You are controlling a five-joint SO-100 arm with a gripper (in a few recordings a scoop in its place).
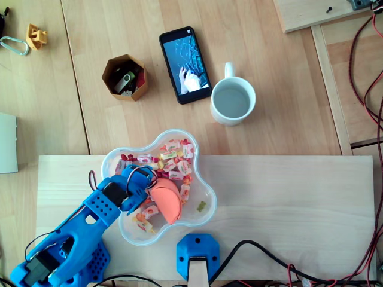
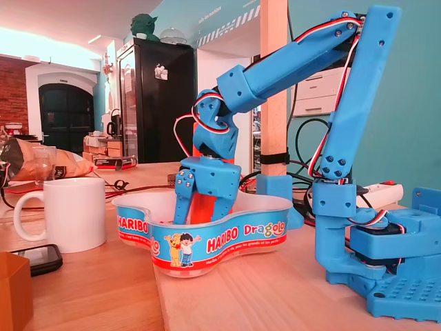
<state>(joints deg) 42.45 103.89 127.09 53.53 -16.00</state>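
Overhead view, gripper: the gripper hangs tip-down inside the tub, over its near-left lobe. The orange finger is on the right and the blue finger on the left.
Pincer state: spread, with sweets showing in the gap between the two fingers. The tips sit low among the sweets, so I cannot tell whether either touches a wrapper. Nothing is seen pinched.
Fixed view, gripper: both fingers pass below the tub's rim, and the printed band hides them from there down.
Why held so (judgement): the wrist bends steeply down because the tub's wall stands high, and entry from above is the only clear way in.
Sweets, place: the sweets lie loose in the tub, thickest in the far lobe and under the gripper. The near-right lobe is almost bare, with one green piece alone.
Sweets, look: small and singly wrapped, with pale wrappers printed red, yellow and pink. They are probably light and prone to slide.
Tub, place: on the board, at its far edge left of middle, its far lobe overhanging the bench. It is near the arm's base at the board's near-left corner.
Why placed so (judgement): that close to the base, the arm reaches it with the elbow folded.
Tub, look: clear, with a wavy wall and a blue band carrying cartoon figures.
Bench, other: a mug, a phone and a hexagonal box lie beyond the board's far edge, well apart from the gripper.
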